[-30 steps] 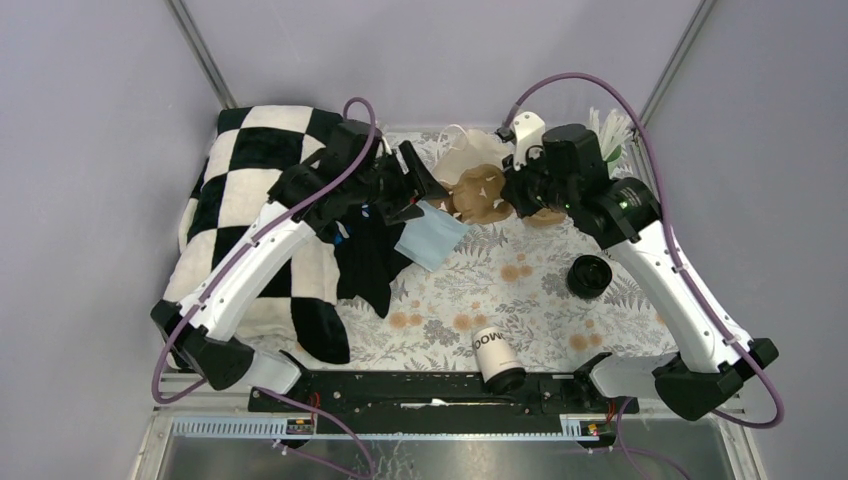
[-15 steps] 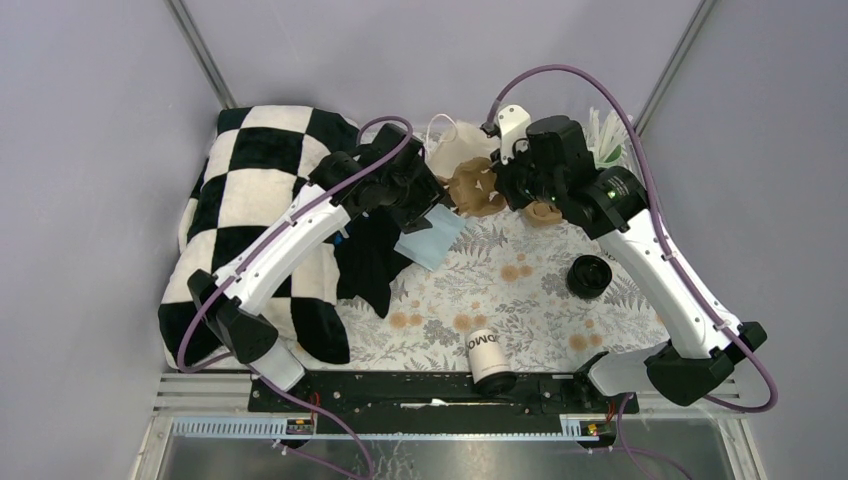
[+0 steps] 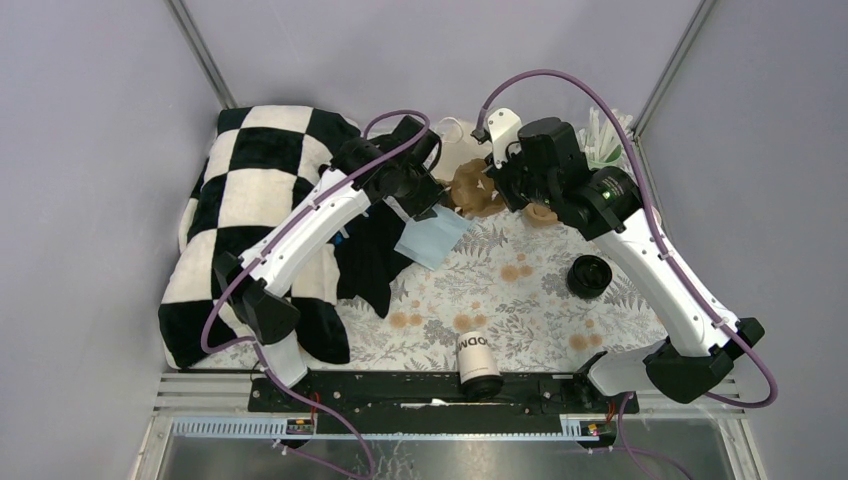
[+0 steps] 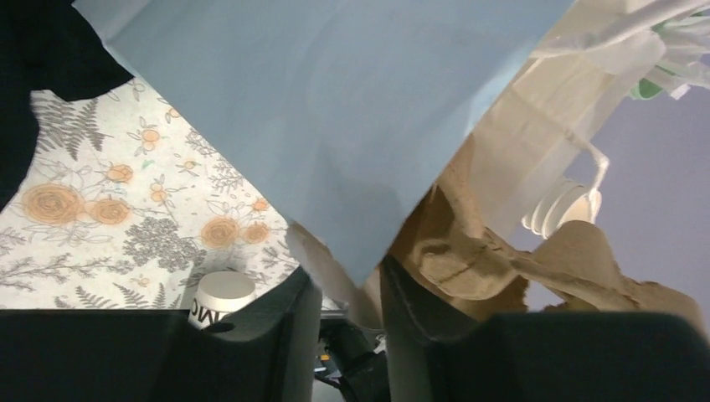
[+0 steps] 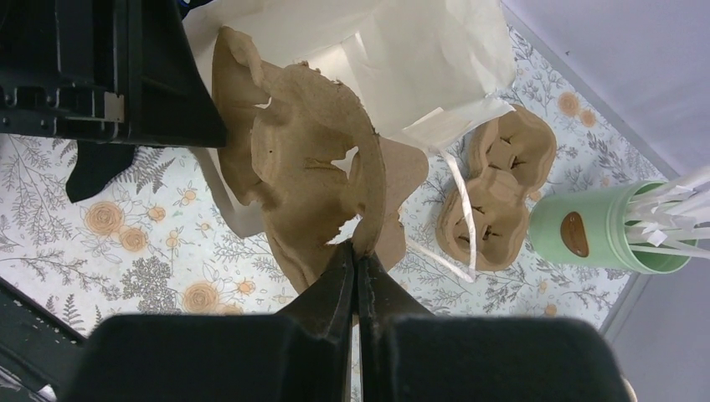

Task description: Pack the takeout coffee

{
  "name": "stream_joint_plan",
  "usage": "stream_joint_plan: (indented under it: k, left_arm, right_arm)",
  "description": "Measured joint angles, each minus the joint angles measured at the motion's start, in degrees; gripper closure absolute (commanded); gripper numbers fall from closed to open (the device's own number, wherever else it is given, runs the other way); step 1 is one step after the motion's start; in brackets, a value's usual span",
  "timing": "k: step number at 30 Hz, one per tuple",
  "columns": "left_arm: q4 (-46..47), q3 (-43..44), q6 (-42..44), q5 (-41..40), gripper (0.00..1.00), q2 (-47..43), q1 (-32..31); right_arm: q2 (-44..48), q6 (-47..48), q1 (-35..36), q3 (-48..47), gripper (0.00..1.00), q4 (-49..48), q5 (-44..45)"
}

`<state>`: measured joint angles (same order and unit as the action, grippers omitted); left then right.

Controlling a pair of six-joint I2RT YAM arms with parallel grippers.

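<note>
Floral tablecloth [image 3: 530, 310] with grey-purple walls round it, checked blanket [image 3: 250, 190] along one side. Right gripper [image 5: 358, 260] is pinched shut on the edge of a torn brown carrier [image 5: 310, 167]. A white bag [image 5: 419, 59] sits just beyond its fingertips, with a second carrier [image 5: 494, 193] and a green cup [image 5: 586, 230] of white sticks off to one side of it.

Left gripper [image 4: 347, 289] is right up against the same torn carrier from the other side. Its jaws stand narrow with a bit of brown edge in the gap and a blue paper panel right in front of them — can't tell if it's actually gripping anything.

Coffee [image 3: 479, 355] is nowhere near either hand — it's lying on its side well behind both grippers, down by the arm bases, lid pointing at the near edge.
</note>
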<state>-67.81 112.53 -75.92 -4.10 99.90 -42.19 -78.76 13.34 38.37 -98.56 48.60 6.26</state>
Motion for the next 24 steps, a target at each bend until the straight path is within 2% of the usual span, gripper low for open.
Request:
stream_joint_plan:
  k: [7,15,24]
  left_arm:
    - [-4.8,5.0,3.7,-2.0,1.00,3.1,-1.1]
    - [-4.2,7.7,14.8,-1.3,1.00,4.7,-1.9]
    - [3.5,2.6,28.1,5.9,1.00,3.2,-2.0]
  right_arm:
    - [0.0,0.9,0.2,-0.2,1.00,0.0,2.2]
    - [0.2,3.4,0.3,-0.2,1.00,2.6,8.0]
    - [3.1,8.3,0.3,-0.3,1.00,5.4,7.9]
